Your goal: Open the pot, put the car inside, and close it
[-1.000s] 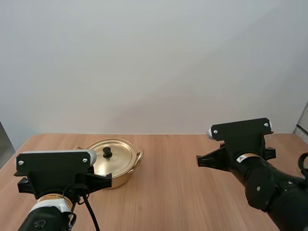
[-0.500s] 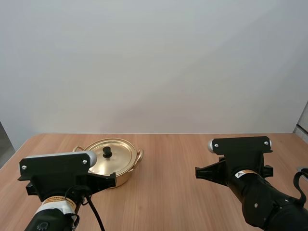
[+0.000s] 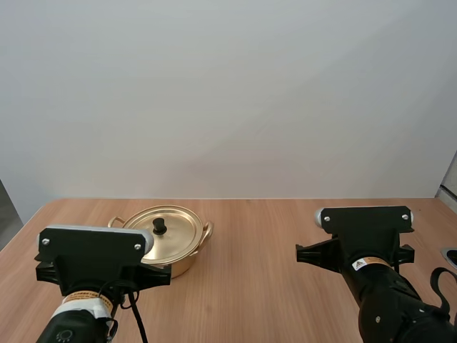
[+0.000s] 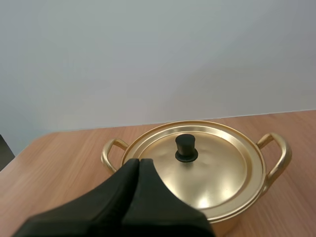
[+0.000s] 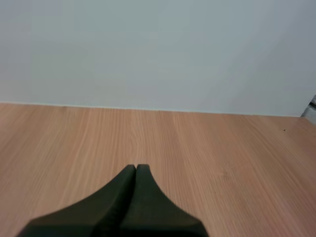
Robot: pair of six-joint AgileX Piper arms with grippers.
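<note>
Opening the pot (image 3: 187, 256) is the step in hand, and by the look of things it has not begun: the lid (image 4: 212, 173) sits level on the rim with its black knob (image 4: 186, 148) upright at the centre. The pot stands on the table (image 3: 271, 243) towards the left side, directly ahead of the left arm, with one side handle (image 4: 277, 154) turned towards the table's middle. The left gripper (image 4: 138, 161) has its fingers pressed together into one dark wedge, holding nothing; it sits near the pot's near edge, short of the knob and not touching the lid. The right gripper (image 5: 136, 167) likewise has its fingers together and empty, over bare wood well apart from the pot. The next move calls for the left fingers to part, advance over the lid, straddle the knob and pinch it before a straight lift. Set the lid down clear of the pot mouth. Where the car lies must be established before the placing step.
</note>
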